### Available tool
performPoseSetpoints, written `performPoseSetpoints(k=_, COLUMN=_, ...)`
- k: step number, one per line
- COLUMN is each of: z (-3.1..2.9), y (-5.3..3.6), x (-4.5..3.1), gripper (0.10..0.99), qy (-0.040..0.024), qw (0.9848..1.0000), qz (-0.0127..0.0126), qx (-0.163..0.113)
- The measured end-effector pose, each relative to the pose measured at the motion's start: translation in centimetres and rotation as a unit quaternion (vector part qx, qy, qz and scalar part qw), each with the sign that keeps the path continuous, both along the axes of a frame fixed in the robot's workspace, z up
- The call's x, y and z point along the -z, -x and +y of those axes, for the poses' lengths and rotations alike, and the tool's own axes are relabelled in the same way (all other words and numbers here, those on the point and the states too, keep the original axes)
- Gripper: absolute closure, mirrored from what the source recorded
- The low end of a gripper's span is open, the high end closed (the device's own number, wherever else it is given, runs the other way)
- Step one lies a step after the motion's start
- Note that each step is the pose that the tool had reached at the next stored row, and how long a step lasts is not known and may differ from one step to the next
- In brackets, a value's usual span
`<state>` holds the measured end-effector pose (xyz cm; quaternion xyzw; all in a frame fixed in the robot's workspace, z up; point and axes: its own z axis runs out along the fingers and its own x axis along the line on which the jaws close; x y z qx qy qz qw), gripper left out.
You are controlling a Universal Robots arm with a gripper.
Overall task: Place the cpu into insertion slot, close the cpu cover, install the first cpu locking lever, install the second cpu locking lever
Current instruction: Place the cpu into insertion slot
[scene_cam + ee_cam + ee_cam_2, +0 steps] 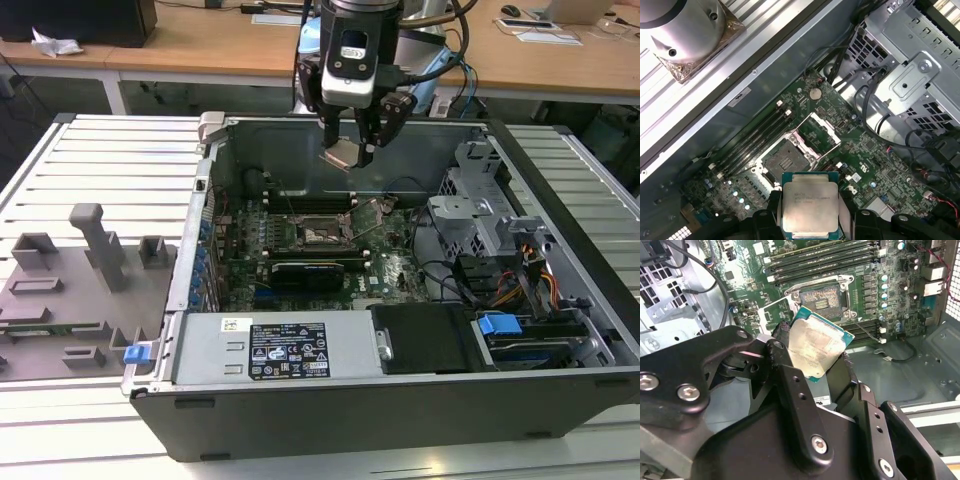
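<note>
Nearest the exterior view's lens is the white slatted metal desk (90, 440). On it lies the big black-and-grey steel computer case (400, 405), tipped on its side with the panel off. I judge this is so the green printed motherboard (390, 265) faces upward and can be reached from above. Over the case's far wall hangs the black two-fingered end effector (352, 148), well above the board rather than down among the parts.

On the motherboard, beside the long black memory slots (754, 136), sits the insertion slot (785, 161), a square dark socket with a glinting pin field and a silver rim. It is bare, with nothing seated in it. The cpu cover (826, 128), a thin silver metal frame with a large central cut-out, stands swung open just beside the socket, leaving the pins exposed. Thin rods near it in the exterior view may be the locking levers, though I cannot be sure.

Smallest is the cpu (810, 202), a flat square chip with a pale silver-grey top and a green edge. The end effector is clenched on it by two opposite edges, which likely keeps its contact face untouched. The chip is in the air, well apart from the socket, so it is picked up but not yet placed.
</note>
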<state>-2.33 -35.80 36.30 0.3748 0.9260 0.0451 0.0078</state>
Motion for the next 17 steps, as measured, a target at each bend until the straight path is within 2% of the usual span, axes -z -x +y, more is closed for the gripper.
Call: performPoseSetpoints(k=17, z=0.00, y=0.00, x=0.08, gripper=0.549, qy=0.0000, qw=0.9990, qz=0.0000, qx=0.044)
